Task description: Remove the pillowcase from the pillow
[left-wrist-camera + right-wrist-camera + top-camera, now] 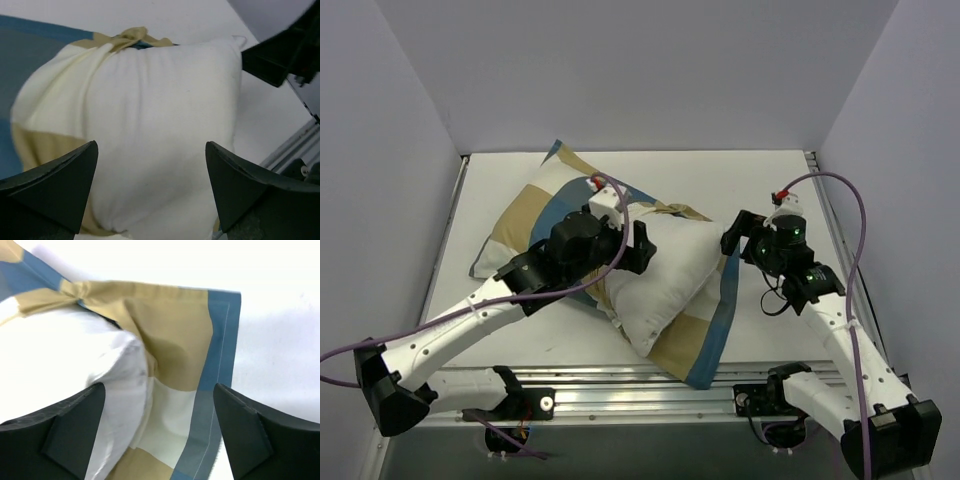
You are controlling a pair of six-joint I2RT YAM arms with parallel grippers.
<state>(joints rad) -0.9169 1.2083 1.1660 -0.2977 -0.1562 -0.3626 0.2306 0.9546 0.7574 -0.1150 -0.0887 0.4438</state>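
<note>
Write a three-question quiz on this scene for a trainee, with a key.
1. True or false: part of the pillow lies bare outside the pillowcase.
2. Pick one. The left gripper is: A) open, with the pillow in front of it; B) shut on the pillowcase; C) out of view.
3. Fill in: the right gripper is open above the pillowcase's ___ border.

Key: 1 true; 2 A; 3 blue.
</note>
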